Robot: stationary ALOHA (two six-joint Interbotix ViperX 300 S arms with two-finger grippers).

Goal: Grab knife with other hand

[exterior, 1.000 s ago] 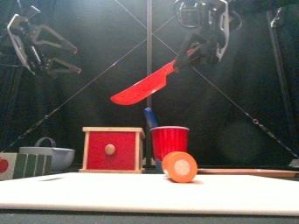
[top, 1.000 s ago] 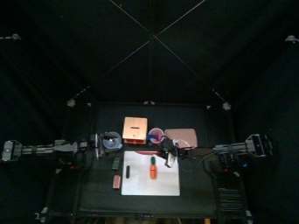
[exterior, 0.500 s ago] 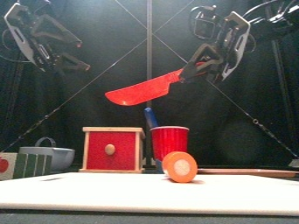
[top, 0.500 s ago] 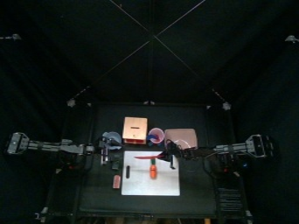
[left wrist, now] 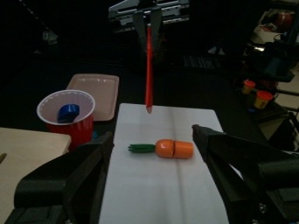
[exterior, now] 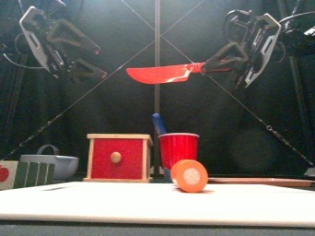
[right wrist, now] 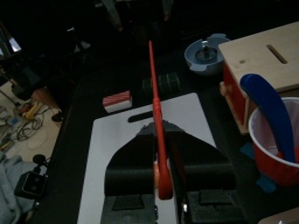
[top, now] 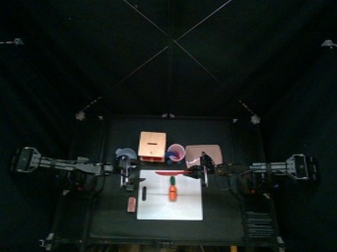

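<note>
The red knife [exterior: 167,73] hangs level in the air above the white cutting board [exterior: 123,205]. My right gripper [exterior: 227,60] is shut on its handle, and the blade points toward my left gripper [exterior: 76,61]. The left gripper is open and empty, a short gap from the blade tip. In the top view the knife [top: 168,173] spans between the left gripper [top: 128,168] and the right gripper [top: 204,169]. The left wrist view shows the blade [left wrist: 149,70] edge-on. The right wrist view shows the knife [right wrist: 153,105] running out from its jaws.
A carrot piece [exterior: 189,174] lies on the board. Behind it stand a red cup [exterior: 180,147] holding a blue utensil and a wooden box with a red face [exterior: 120,157]. A grey bowl [exterior: 50,162] sits at the left. A pinkish tray [top: 203,153] lies behind the board.
The knife has swung from blade-tip-down to level and risen a little. The right gripper has drawn back to the right, and the left gripper has moved in toward the blade tip.
</note>
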